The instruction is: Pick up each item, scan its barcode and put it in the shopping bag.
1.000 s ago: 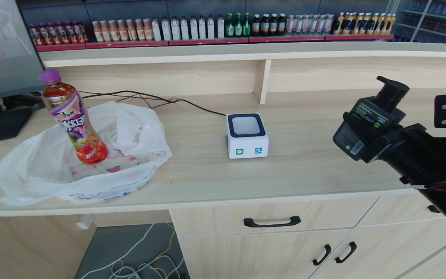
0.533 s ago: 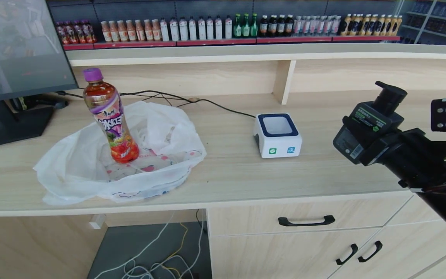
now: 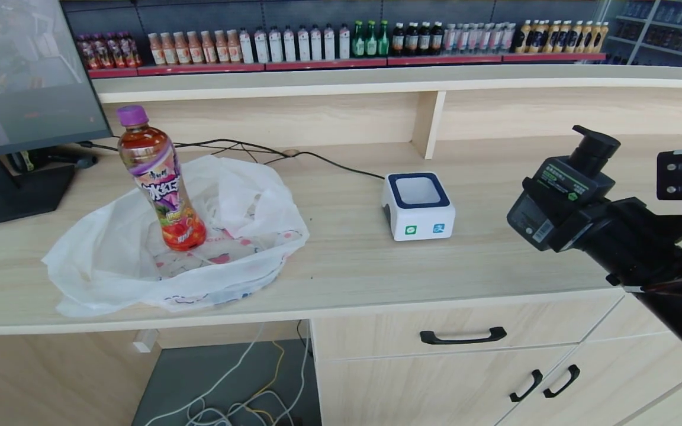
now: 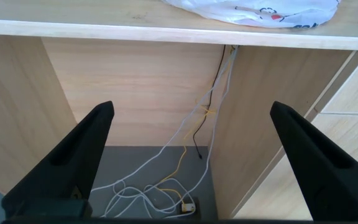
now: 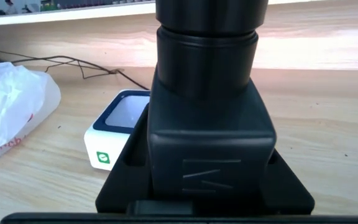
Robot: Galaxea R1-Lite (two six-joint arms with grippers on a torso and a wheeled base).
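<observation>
The black pump bottle is in my right gripper, whose fingers are clamped on its body. It hangs in the air off to the right of the scanner, well apart from it and clear of the counter. It sits tilted, with the pump head up and pointing away from me, and a green-and-white label with a barcode patch shows on the side turned toward my head camera. From the right wrist I see the bottle side-on. The scanner lies beyond it on the wood, a small white box with a dark blue frame around its window, and a corner of the shopping bag shows farther off. The bag is spread open on the left part of the counter, white plastic with red print. A tea drink bottle with a purple cap stands upright inside it, leaning slightly. A black cable runs along the back of the counter from behind the bag toward the scanner, and a monitor stands at the far left. My left gripper is down below the counter edge with its fingers spread wide and nothing between them. It faces the open bay where loose cables lie on the floor, and the bag's edge shows above. Drawers with black handles fill the cabinet front, and rows of drinks line the back shelf.
</observation>
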